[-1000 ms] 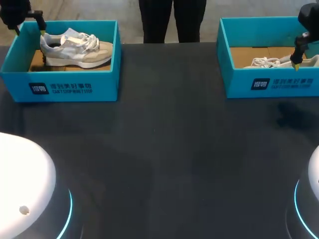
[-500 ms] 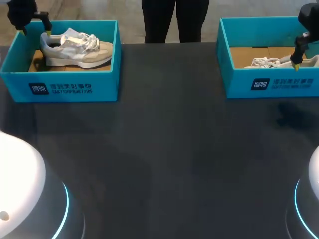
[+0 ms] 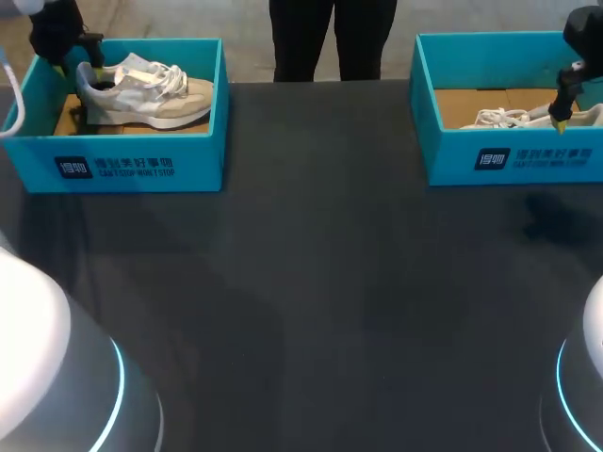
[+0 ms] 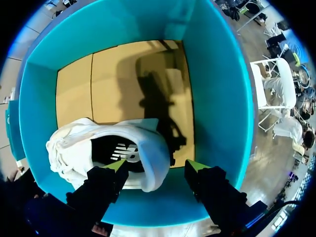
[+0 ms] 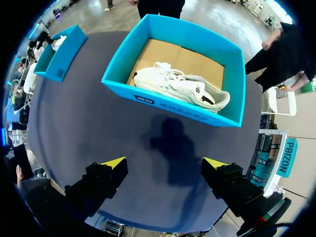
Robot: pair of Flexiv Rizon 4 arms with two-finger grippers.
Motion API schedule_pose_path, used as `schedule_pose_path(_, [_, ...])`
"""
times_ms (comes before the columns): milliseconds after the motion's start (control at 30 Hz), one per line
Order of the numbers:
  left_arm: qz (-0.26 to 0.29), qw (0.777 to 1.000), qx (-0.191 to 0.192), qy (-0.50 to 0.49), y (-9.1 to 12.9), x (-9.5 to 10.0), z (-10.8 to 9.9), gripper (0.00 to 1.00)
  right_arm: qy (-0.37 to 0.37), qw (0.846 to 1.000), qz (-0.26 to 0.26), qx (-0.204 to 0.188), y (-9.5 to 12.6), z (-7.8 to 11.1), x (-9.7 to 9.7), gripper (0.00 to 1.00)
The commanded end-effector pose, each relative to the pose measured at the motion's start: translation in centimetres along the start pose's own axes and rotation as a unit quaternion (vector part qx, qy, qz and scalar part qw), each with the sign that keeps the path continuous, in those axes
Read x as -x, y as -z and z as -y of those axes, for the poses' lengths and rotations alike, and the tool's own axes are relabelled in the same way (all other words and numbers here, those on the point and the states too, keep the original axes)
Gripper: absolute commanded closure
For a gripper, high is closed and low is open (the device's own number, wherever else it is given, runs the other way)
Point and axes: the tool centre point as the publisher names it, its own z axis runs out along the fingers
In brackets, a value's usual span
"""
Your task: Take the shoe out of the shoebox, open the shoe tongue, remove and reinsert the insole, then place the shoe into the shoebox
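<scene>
A beige and white shoe (image 3: 146,92) lies in the left teal shoebox (image 3: 132,165), toe pointing right. My left gripper (image 3: 77,66) is down at its heel. In the left wrist view the gripper (image 4: 156,166) straddles the heel of the shoe (image 4: 98,148): one yellow tip is inside the collar, the other outside with a small gap, so it is open. A white shoe (image 3: 499,118) lies in the right shoebox (image 3: 513,160). My right gripper (image 3: 562,113) hangs open above the bare tabletop in front of that box, with the white shoe (image 5: 173,84) far ahead of its fingers (image 5: 113,163).
The two boxes stand at the table's far corners, with dark bare tabletop (image 3: 311,282) between and in front of them. The left box's teal wall (image 4: 217,98) stands close beside my left gripper's outer finger. The left box (image 5: 61,54) also shows in the right wrist view.
My left gripper has come down and to the right into the left box, over the shoe's heel, and its fingers have narrowed. The right arm has not moved.
</scene>
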Motion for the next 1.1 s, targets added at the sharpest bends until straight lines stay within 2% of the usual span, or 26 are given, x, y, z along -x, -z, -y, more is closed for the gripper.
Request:
schedule_pose_path(33, [0.004, 1.000, -0.009, -0.001, -1.3, -0.3, -0.9, 0.25, -0.001, 1.000, 0.001, 0.000, 0.0, 0.0, 0.0, 0.00])
schedule_pose_path(200, [0.001, 1.000, -0.017, -0.005, -2.1, -0.6, -0.7, 0.26, -0.001, 1.000, 0.001, 0.000, 0.0, 0.0, 0.0, 0.00])
schedule_pose_path(267, [-0.004, 1.000, -0.021, -0.006, -2.6, -0.7, -0.6, 0.31, -0.001, 1.000, 0.001, 0.000, 0.0, 0.0, 0.0, 0.00])
schedule_pose_path(367, [-0.003, 1.000, -0.028, -0.002, -3.3, -0.9, -0.6, 0.34, -0.001, 1.000, 0.001, 0.000, 0.0, 0.0, 0.0, 0.00])
schedule_pose_path(467, [-0.001, 0.999, -0.032, -0.002, -3.5, -0.9, -0.6, 0.40, -0.001, 1.000, 0.001, 0.000, 0.0, 0.0, 0.0, 0.00])
schedule_pose_path(500, [0.001, 0.999, -0.033, -0.002, -3.6, -0.9, -0.5, 0.50, -0.001, 1.000, 0.001, 0.000, 0.0, 0.0, 0.0, 0.00])
schedule_pose_path(767, [0.001, 0.999, -0.044, -0.003, -4.1, -1.2, -0.3, 0.54, -0.001, 1.000, 0.001, 0.000, 0.0, 0.0, 0.0, 0.00])
schedule_pose_path(867, [0.000, 0.999, -0.047, -0.003, -4.2, -1.3, -0.2, 0.61, -0.001, 1.000, 0.001, 0.000, 0.0, 0.0, 0.0, 0.00])
schedule_pose_path(900, [-0.001, 0.999, -0.047, -0.004, -4.3, -1.3, -0.2, 0.69, -0.001, 1.000, 0.001, 0.000, 0.0, 0.0, 0.0, 0.00])
schedule_pose_path(1100, [-0.006, 0.998, -0.056, -0.008, -4.5, -1.5, 0.0, 0.78, -0.001, 1.000, 0.001, 0.000, 0.0, 0.0, 0.0, 0.00])
